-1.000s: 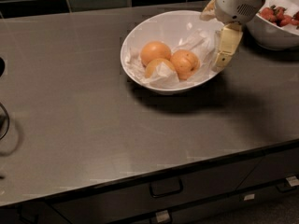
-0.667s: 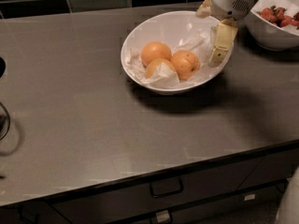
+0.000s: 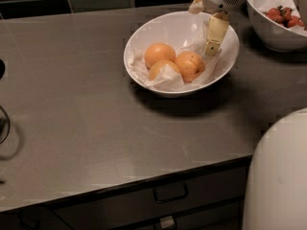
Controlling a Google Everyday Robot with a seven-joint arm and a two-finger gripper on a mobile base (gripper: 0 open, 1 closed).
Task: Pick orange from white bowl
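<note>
The white bowl (image 3: 225,61), lined with crumpled white paper, sits at the back middle of the grey counter and holds three oranges. The orange (image 3: 190,65) with small dark specks lies at the right of the group. Two paler oranges lie to its left, one at the back (image 3: 159,53) and one in front, partly under paper (image 3: 160,71). My gripper (image 3: 202,31) hangs from the top edge over the bowl's right inner side, just above and right of the speckled orange. It is open and empty, and its long beige finger (image 3: 215,35) points down toward the paper.
A smaller white bowl with red fruit (image 3: 276,35) stands at the back right, close to the gripper. A dark tiled wall runs behind the counter. A white rounded part of the robot (image 3: 278,176) fills the lower right. A drawer with a handle (image 3: 169,194) is below the counter edge.
My gripper has moved left from the bowl's right rim to over its inside, nearer the speckled orange. The white robot part has come into view at the lower right.
</note>
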